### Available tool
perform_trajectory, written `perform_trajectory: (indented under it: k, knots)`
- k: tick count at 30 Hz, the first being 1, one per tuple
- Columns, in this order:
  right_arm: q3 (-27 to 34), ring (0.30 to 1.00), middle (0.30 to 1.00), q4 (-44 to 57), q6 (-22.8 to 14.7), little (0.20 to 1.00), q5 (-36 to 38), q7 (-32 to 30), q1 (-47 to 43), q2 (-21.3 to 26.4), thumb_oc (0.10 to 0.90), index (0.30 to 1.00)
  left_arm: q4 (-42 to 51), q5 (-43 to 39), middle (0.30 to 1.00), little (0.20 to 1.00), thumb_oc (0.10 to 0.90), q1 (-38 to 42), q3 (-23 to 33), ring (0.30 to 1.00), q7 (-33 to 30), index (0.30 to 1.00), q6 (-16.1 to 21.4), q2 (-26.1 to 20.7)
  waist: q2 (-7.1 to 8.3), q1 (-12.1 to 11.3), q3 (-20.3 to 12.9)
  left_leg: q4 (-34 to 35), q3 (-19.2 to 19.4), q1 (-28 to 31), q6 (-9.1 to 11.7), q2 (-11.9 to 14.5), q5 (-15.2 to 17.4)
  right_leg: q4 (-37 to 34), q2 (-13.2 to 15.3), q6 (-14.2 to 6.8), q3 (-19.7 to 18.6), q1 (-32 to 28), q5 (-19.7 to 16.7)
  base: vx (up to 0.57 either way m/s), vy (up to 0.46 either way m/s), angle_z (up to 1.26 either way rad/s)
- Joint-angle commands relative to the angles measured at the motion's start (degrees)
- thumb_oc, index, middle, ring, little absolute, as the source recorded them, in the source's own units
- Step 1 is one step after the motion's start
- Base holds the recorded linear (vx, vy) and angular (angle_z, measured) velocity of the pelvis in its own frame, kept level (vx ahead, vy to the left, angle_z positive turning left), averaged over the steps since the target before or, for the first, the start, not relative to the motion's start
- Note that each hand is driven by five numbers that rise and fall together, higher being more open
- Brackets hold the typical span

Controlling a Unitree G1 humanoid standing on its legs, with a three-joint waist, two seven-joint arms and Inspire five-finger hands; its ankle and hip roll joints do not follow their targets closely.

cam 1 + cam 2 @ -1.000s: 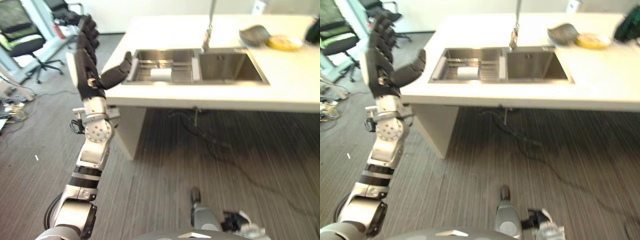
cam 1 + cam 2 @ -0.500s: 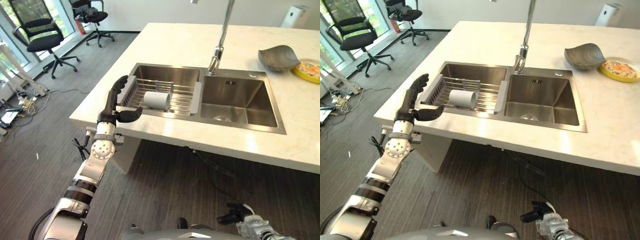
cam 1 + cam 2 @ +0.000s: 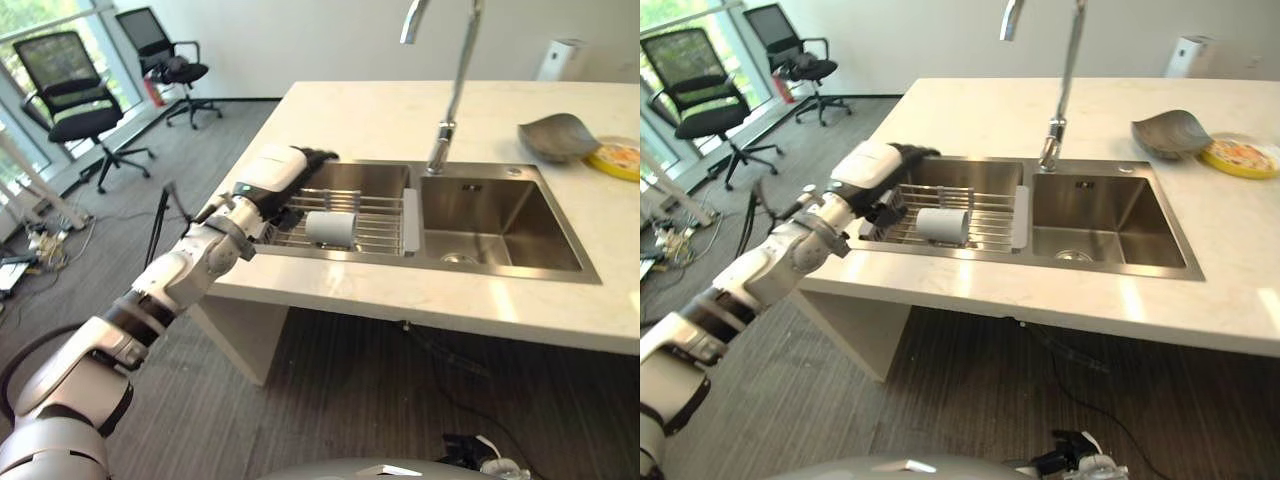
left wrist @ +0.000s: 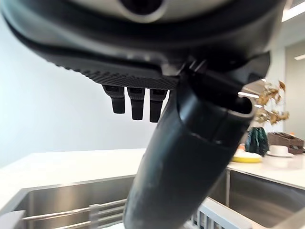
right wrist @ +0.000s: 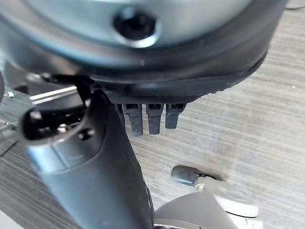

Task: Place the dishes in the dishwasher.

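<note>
White cup (image 3: 330,228) on its side, in sink rack (image 3: 375,232), left hand (image 3: 300,170) near

I count one white cup (image 3: 330,228) lying in one wire rack (image 3: 372,222), one grey bowl (image 3: 557,137) and one yellow plate (image 3: 618,158) on the counter (image 3: 380,110). I see two sink basins (image 3: 505,222), one tap (image 3: 452,70), and two office chairs (image 3: 75,100) on the floor.
</note>
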State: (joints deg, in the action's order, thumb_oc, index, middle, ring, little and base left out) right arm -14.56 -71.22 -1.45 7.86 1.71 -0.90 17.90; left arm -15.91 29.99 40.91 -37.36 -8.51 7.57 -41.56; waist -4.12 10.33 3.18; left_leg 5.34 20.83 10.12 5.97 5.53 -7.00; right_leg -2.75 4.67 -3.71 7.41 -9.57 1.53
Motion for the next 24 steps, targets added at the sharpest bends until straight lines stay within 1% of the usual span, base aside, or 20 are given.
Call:
perform_trajectory:
  k: [1, 3, 4, 7, 8, 13, 14, 17, 21, 24]
  knots:
    - [-0.96, 0.9, 0.9, -0.44, -0.88, 0.9, -0.23, -0.03, -2.43, 1.04, 0.8, 0.9, -5.61, 0.57, 0.9, 0.9, 0.8, 8.93, 4.41, 0.9, -3.53, 0.9, 0.55, 1.54, 0.85, 0.56, 1.38, -1.07, 2.09, 2.48, 2.41, 2.01, 4.61, 1.22, 4.98, -6.32, 1.01, 2.63, -1.3, -0.05, 0.036, -0.2]
    - [-1.21, 0.9, 0.9, -0.11, -0.89, 0.9, -0.65, -0.11, -2.13, 1.18, 0.8, 0.9, -9.6, 1.35, 0.9, 0.9, 0.8, 11.86, 2.39, 0.9, -3.65, 0.9, -0.45, 1.74, 0.39, 1.43, 2.25, -1.11, 2.59, 2.13, 2.32, 1.91, 4.69, 2.05, 5.06, -6.41, 0.4, 3.89, -1.3, -0.05, 0.03, -0.32]
    - [-1.21, 0.9, 0.9, -0.11, -0.89, 0.9, -0.65, -0.11, -2.13, 1.18, 0.8, 0.9, -9.6, 1.35, 0.9, 0.9, 0.8, 11.86, 2.39, 0.9, -3.65, 0.9, -0.45, 1.74, 0.39, 1.43, 2.25, -1.11, 2.59, 2.13, 2.32, 1.91, 4.69, 2.05, 5.06, -6.41, 0.4, 3.89, -1.3, -0.02, 0.02, -0.35]
    - [-1.06, 0.9, 0.9, -0.18, -0.87, 0.9, -0.6, -0.16, -1.37, 1.16, 0.8, 0.9, -15.2, 1.98, 0.9, 0.9, 0.8, 13.85, 0.75, 0.9, -4.1, 0.9, -1.91, 3.67, -0.21, 2.26, 3.07, -1.1, 3.07, 2.05, 2.37, 1.84, 4.7, 2.39, 5.06, -6.42, -0.2, 4.61, -1.25, 0.0, 0.02, -0.23]
    - [-1.06, 0.9, 0.9, -0.48, -0.8, 0.9, -0.68, -0.07, -0.76, 1.07, 0.8, 0.9, -18.21, 1.88, 0.9, 0.9, 0.8, 14.98, -0.05, 0.9, -3.38, 0.9, -2.62, 4.26, -0.5, 2.73, 3.26, -1.1, 3.28, 2.09, 2.4, 1.84, 4.72, 2.3, 5.0, -6.49, -0.34, 4.69, -1.23, 0.03, -0.002, -0.22]
    - [-1.14, 0.9, 0.9, -1.04, -0.69, 0.9, -0.69, 0.02, 0.14, 1.06, 0.8, 0.9, -24.38, 1.76, 0.9, 0.9, 0.8, 16.95, -0.83, 0.9, -4.02, 0.9, -3.91, 5.33, -1.01, 3.53, 3.95, -1.08, 3.69, 2.24, 2.46, 1.81, 4.72, 1.99, 5.02, -6.5, -0.61, 4.75, -1.34, 0.02, -0.006, -0.12]
    - [-1.09, 0.9, 0.9, -1.0, -0.7, 0.9, -0.49, -0.02, 0.07, 1.3, 0.8, 0.9, -26.47, 0.28, 0.9, 0.9, 0.8, 17.48, -0.1, 0.9, -4.34, 0.9, -4.28, 5.57, -1.19, 3.69, 4.17, -1.13, 3.88, 2.17, 2.51, 1.8, 4.68, 1.83, 4.98, -6.5, -0.79, 4.87, -1.42, 0.0, -0.004, -0.13]
    - [-0.79, 0.9, 0.9, -0.85, -0.73, 0.9, -0.08, -0.18, 0.05, 1.59, 0.8, 0.9, -27.4, -1.74, 0.9, 0.9, 0.8, 17.73, 1.25, 0.9, -5.2, 0.9, -4.65, 5.79, -1.27, 3.76, 4.46, -1.16, 4.04, 2.05, 2.6, 1.87, 4.56, 1.75, 4.94, -6.49, -0.72, 4.91, -1.45, 0.0, -0.006, -0.05]
    - [-1.05, 0.9, 0.9, -0.53, -0.55, 0.9, 0.35, -0.49, 0.23, 1.29, 0.8, 0.9, -29.26, -8.99, 0.9, 0.9, 0.8, 17.14, 6.06, 0.9, -7.3, 0.9, -5.21, 7.29, -1.44, 3.7, 4.41, -1.15, 3.92, 2.05, 2.74, 2.07, 4.44, 1.35, 4.8, -6.24, -0.61, 4.67, -1.34, 0.02, -0.016, -0.02]
    - [-1.64, 0.9, 0.9, -0.39, -0.52, 0.9, 0.67, -0.44, 0.03, 1.08, 0.8, 0.9, -32.15, -10.84, 0.9, 0.9, 0.8, 18.21, 6.49, 0.9, -7.75, 0.9, -5.75, 7.09, -1.49, 3.65, 4.27, -1.08, 3.88, 2.35, 2.88, 2.16, 4.44, 0.88, 4.54, -6.1, -0.45, 4.03, -1.24, 0.03, -0.029, -0.01]
